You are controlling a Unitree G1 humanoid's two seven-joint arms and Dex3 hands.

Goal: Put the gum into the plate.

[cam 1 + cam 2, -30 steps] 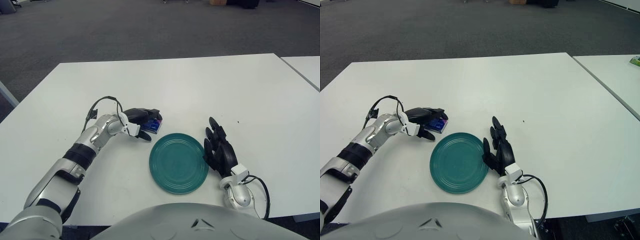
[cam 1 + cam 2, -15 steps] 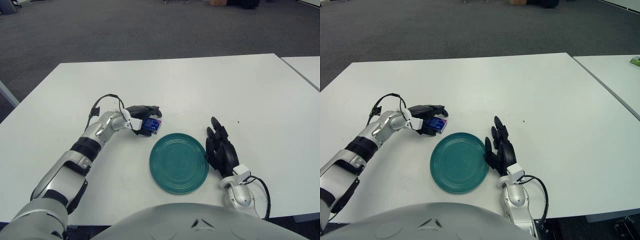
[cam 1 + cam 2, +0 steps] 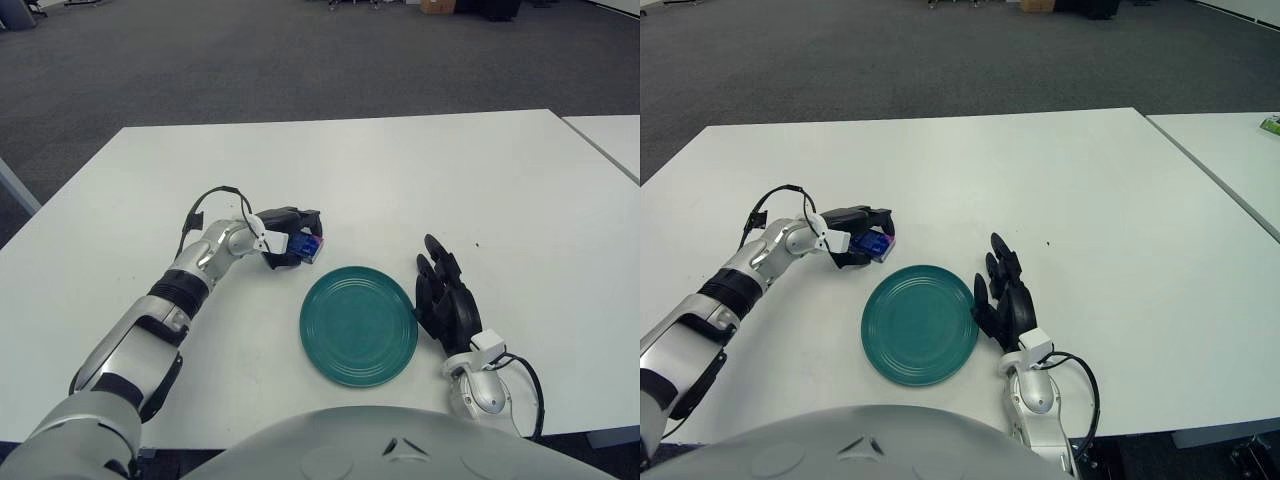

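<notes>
Two hands show in the left eye view. The left hand (image 3: 287,240) is on the white rectangular table (image 3: 420,170), just beyond the far left edge of the round teal ribbed plate (image 3: 358,325). Its dark fingers are curled around the small blue gum pack (image 3: 308,246), which is held beside the plate, not over it. The right hand (image 3: 447,305) shows just beside the right edge of the plate, fingers extended and loosely spread, holding nothing.

In the right eye view, the left hand (image 3: 860,238) grips the gum pack (image 3: 872,243), with a pink edge visible on the pack. I cannot tell if the pack touches the table. The plate (image 3: 918,323) lies between the two hands, and the right hand (image 3: 1007,303) has relaxed straight fingers.
</notes>
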